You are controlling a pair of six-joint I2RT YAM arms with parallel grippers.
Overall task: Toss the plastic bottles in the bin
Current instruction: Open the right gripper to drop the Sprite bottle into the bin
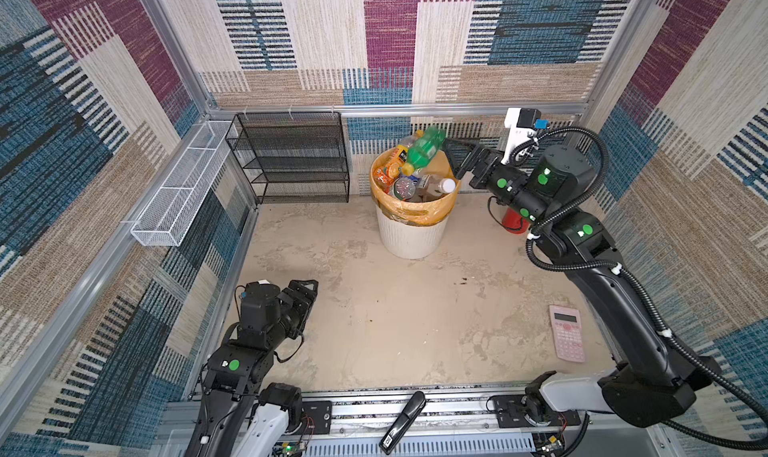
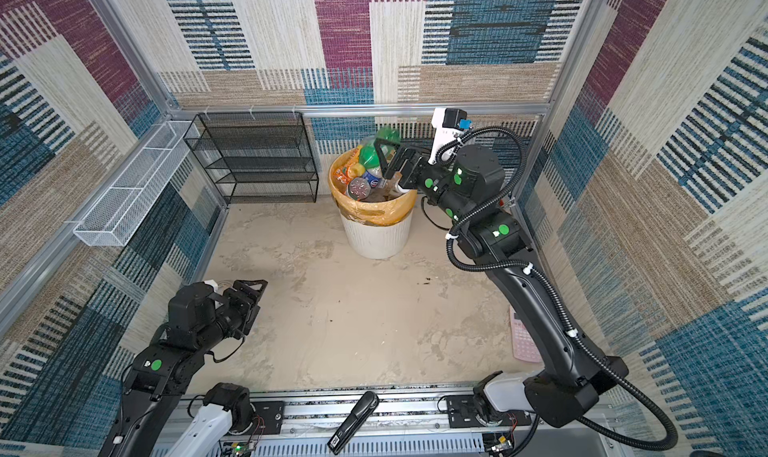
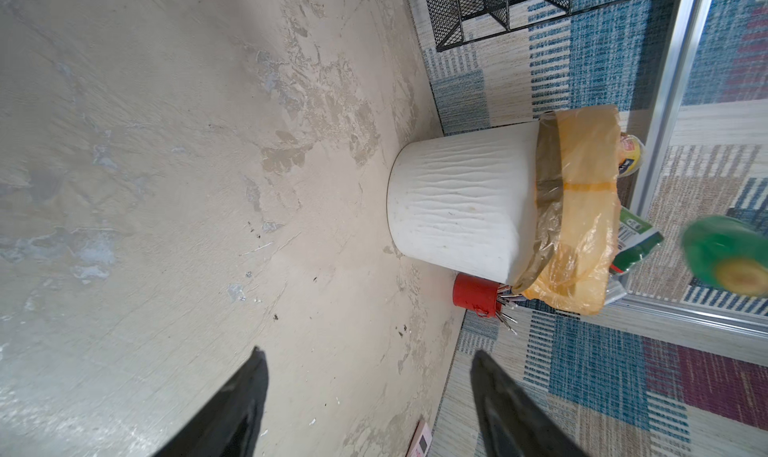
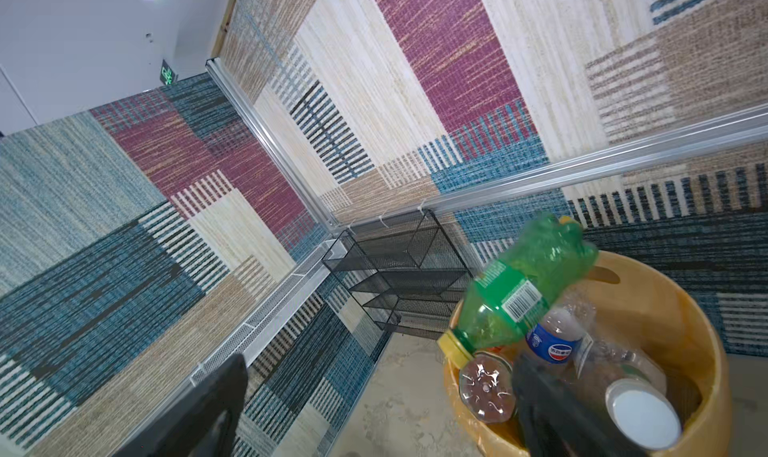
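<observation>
While the green bottle (image 1: pixel 424 147) is tipping cap-down onto the heap in the bin (image 1: pixel 411 237), the right gripper (image 1: pixel 452 158) is hanging just beside it at the rim, jaws wide apart and gripping nothing. Doing this release well is, I judge, calling for a high, straight retreat without brushing the bottle, since the heap is standing above the rim and could shed it. The left gripper (image 1: pixel 307 286) is resting low near the front, jaws apart and empty. Counting: one bin; at least six bottles showing in it, others likely buried; none showing outside. One rack (image 1: pixel 291 156), one red cup (image 1: pixel 510 221) and one calculator (image 1: pixel 566 332) are sitting nearby.
</observation>
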